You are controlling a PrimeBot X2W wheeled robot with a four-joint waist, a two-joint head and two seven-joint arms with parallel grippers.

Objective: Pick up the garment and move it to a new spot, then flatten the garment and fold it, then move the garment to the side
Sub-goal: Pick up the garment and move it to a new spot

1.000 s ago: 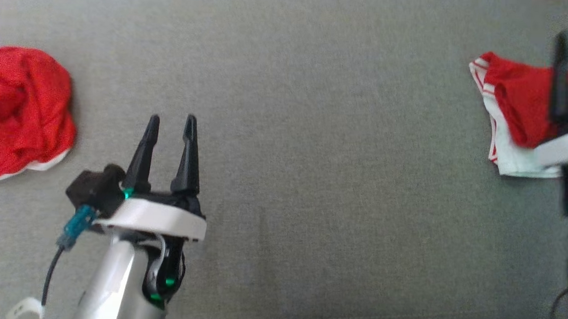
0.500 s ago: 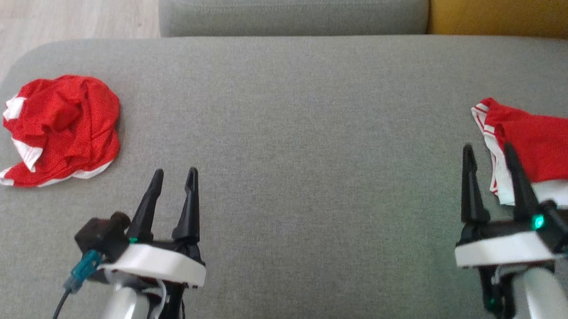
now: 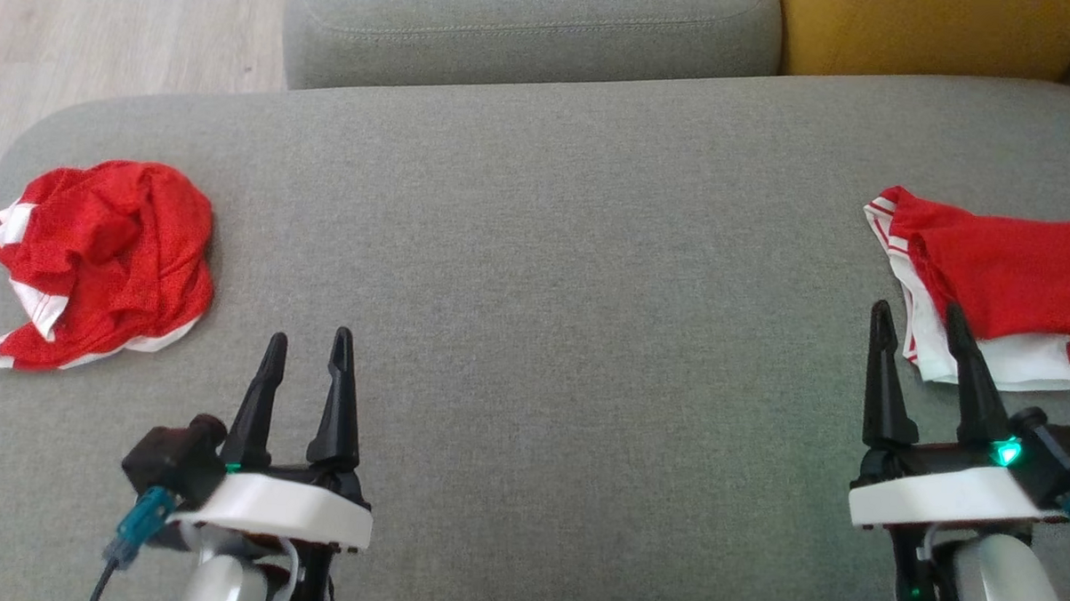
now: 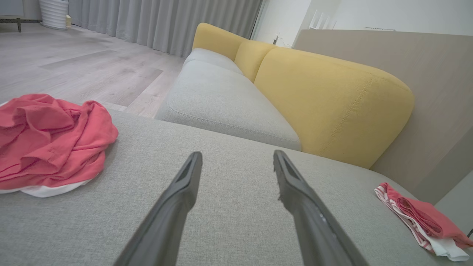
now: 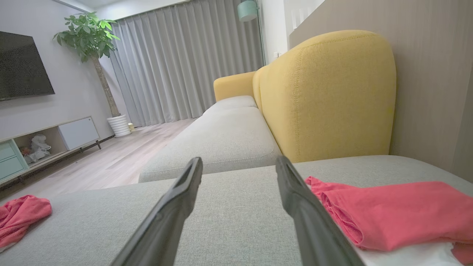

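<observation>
My right pincer (image 3: pixel 915 307) has drawn off the folded red garment (image 3: pixel 1008 272) at the sofa seat's (image 3: pixel 537 247) right end, open and empty like my left pincer (image 3: pixel 310 334), so that fold looks finished.

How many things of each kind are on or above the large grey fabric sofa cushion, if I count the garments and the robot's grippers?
Red-and-white fabric garments: 2 (crumpled garment at the left, folded garment at the right)
Dark two-fingered grippers: 2 (left gripper, right gripper, both open and holding nothing)
Total: 4
</observation>
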